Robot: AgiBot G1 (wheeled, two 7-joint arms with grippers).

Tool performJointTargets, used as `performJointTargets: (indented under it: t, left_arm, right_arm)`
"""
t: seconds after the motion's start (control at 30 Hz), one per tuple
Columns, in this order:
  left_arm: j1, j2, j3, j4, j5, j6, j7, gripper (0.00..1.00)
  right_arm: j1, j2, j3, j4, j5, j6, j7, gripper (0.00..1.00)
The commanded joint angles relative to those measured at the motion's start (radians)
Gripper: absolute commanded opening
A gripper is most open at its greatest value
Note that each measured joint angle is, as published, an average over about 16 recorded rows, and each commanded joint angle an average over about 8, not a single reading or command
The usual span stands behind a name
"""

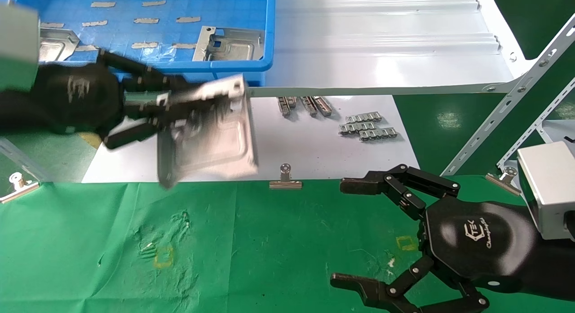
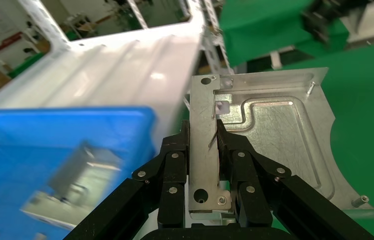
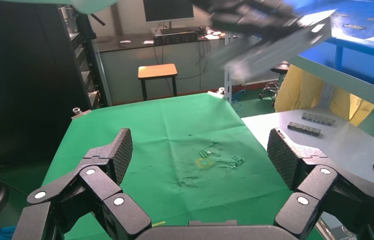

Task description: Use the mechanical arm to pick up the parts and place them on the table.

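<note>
My left gripper [image 1: 173, 108] is shut on the flanged edge of a silvery stamped metal part [image 1: 215, 133] and holds it in the air over the white board, just in front of the blue bin. In the left wrist view the fingers [image 2: 174, 165] pinch the part [image 2: 275, 135] by its edge strip. Two more parts lie in the blue bin, one at the right [image 1: 229, 43] and one at the left [image 1: 56, 43]. My right gripper [image 1: 350, 232] is open and empty over the green cloth table [image 1: 278, 241], and it also shows in the right wrist view [image 3: 200, 150].
The blue bin [image 1: 265, 34] sits on a white ribbed shelf [image 1: 382, 39]. Small grey toothed strips [image 1: 368, 126] lie on the white board [image 1: 305, 147]. Binder clips [image 1: 285, 180] hold the cloth's far edge. Yellow squares [image 1: 163, 257] mark the cloth. A slotted metal frame [image 1: 507, 106] stands at the right.
</note>
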Motion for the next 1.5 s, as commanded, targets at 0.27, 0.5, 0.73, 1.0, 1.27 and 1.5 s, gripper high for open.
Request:
performJointTargets:
  t: [0.27, 0.5, 0.73, 1.0, 1.27, 1.5]
  left_arm:
    - [0.113, -0.089, 0.163, -0.005, 0.030, -0.032, 0.215, 0.00]
    - [0.142, -0.039, 0.226, 0.180, 0.137, -0.066, 0.433, 0.00]
    - [0.147, 0.014, 0.245, 0.304, 0.165, -0.072, 0.536, 0.35]
    - [0.140, 0.042, 0.259, 0.390, 0.187, -0.071, 0.592, 1.00]
    - [0.127, 0.049, 0.233, 0.442, 0.142, -0.028, 0.580, 1.00]
    - [0.166, 0.043, 0.194, 0.459, 0.067, -0.005, 0.485, 1.00]
  right_arm:
    - [0.000, 0.000, 0.000, 0.000, 0.000, 0.000, 0.000, 1.00]
    - [0.000, 0.000, 0.000, 0.000, 0.000, 0.000, 0.000, 1.00]
    - [0.000, 0.000, 0.000, 0.000, 0.000, 0.000, 0.000, 1.00]
    - [0.000, 0.000, 0.000, 0.000, 0.000, 0.000, 0.000, 1.00]
    - [0.000, 0.000, 0.000, 0.000, 0.000, 0.000, 0.000, 1.00]
    - [0.000, 0.000, 0.000, 0.000, 0.000, 0.000, 0.000, 1.00]
